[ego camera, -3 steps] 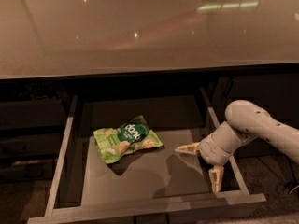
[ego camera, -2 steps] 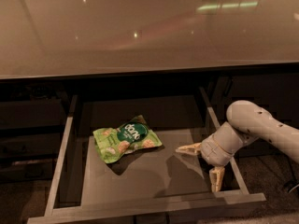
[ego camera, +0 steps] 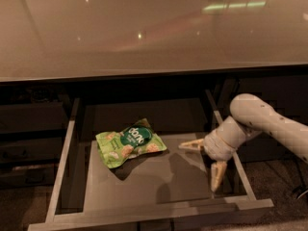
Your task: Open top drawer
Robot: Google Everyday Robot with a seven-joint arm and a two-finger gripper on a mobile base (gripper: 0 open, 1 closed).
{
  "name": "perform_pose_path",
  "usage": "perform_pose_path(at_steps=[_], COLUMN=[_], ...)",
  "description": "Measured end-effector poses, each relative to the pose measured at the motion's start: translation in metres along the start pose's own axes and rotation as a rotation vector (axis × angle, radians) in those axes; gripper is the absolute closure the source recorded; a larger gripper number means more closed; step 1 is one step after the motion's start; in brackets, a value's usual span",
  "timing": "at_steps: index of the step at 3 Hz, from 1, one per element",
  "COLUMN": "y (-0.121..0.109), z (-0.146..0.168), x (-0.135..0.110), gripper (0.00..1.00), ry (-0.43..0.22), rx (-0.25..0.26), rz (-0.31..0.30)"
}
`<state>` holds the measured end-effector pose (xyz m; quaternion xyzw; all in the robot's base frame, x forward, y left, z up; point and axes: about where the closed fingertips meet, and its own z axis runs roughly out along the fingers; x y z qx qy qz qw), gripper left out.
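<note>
The top drawer (ego camera: 144, 211) is pulled out from under the counter, with pale side rails and a grey floor. A green snack bag (ego camera: 129, 142) lies on its floor, left of the middle. My gripper (ego camera: 204, 161) hangs over the drawer's right side, inside the right rail. Its two pale fingers (ego camera: 217, 175) are spread wide apart and hold nothing. The drawer's front face and handle are hidden from this angle.
A glossy beige countertop (ego camera: 154, 28) overhangs the drawer's back. Dark cabinet fronts (ego camera: 29, 129) stand to the left and right. The floor (ego camera: 284, 186) shows at the lower right.
</note>
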<state>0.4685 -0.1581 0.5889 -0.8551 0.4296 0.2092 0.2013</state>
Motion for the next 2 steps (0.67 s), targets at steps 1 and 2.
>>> perform_pose_path(at_steps=[1,2], y=[-0.04,-0.041], z=[-0.0335,-0.0364], x=[-0.0321,-0.0331], gripper=[0.0,0.0], ry=[-0.023,-0.017], rx=[0.028,0.031], rz=[-0.054,-0.057])
